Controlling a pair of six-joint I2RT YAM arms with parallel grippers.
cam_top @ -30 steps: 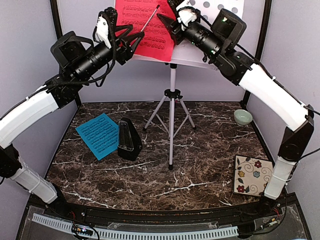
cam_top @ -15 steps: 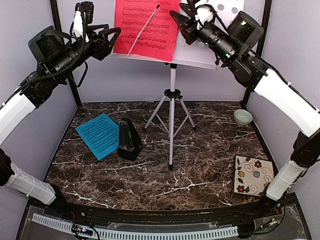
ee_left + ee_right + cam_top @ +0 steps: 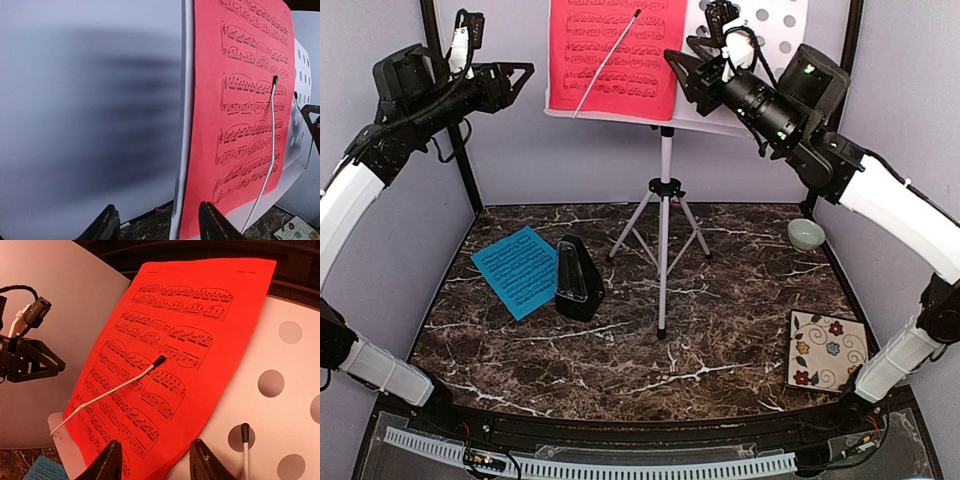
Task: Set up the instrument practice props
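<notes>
This is a robot test cell in a lab, not a lived-in room. A dark marble-patterned tabletop (image 3: 740, 350) is boxed in by plain pale wall panels (image 3: 910, 90) set between black frame posts (image 3: 851, 50). A left arm (image 3: 350, 200) and a right arm (image 3: 895, 200), both white and black, are mounted at its near edge behind a slotted white cable duct (image 3: 620, 467). A music stand (image 3: 665, 240) and a metronome (image 3: 578, 282) stand on the tabletop like staged props.

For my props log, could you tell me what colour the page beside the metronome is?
Cyan-blue page; the top external view shows it best.
</notes>
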